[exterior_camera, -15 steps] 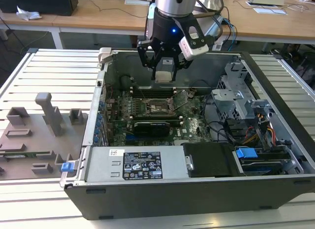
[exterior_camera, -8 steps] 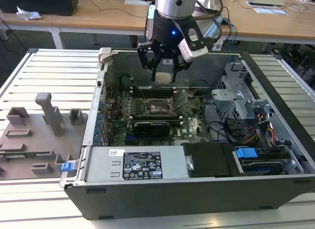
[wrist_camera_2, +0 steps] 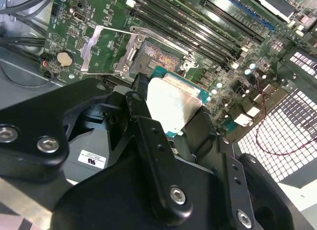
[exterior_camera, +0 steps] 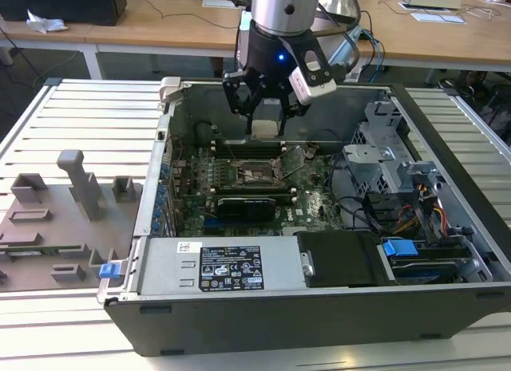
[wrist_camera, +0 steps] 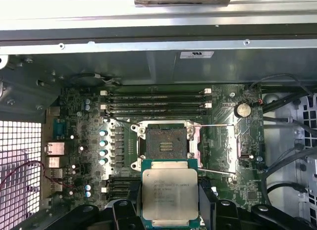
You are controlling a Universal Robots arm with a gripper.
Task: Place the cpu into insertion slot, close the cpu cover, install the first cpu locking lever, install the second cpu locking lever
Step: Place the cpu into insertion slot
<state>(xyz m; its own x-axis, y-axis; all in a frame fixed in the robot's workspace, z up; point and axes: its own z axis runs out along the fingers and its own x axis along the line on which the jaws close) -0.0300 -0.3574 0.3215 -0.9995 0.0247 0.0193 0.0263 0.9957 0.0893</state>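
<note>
My gripper (exterior_camera: 266, 116) hangs inside the open computer case, shut on the cpu (exterior_camera: 266, 128), a pale silver square chip. In the first wrist view the cpu (wrist_camera: 170, 193) sits between the black fingers (wrist_camera: 130, 210), just short of the insertion slot (wrist_camera: 166, 143), whose dark centre is bare. The second wrist view shows the cpu (wrist_camera_2: 171, 104) tilted in the gripper (wrist_camera_2: 171, 118), with the insertion slot (wrist_camera_2: 156, 54) beyond it. The cpu cover (wrist_camera_2: 91, 47) is swung open beside the slot. Two thin wire levers (wrist_camera: 218, 125) stand released along the cover.
The green motherboard (exterior_camera: 307, 203) lies on the case floor with long memory slots (wrist_camera: 156, 101) behind the socket and a black card (exterior_camera: 247, 205) in front. A power supply (exterior_camera: 227, 267) and drive cage (exterior_camera: 383, 159) flank it. A grey fixture (exterior_camera: 64, 219) stands left of the case.
</note>
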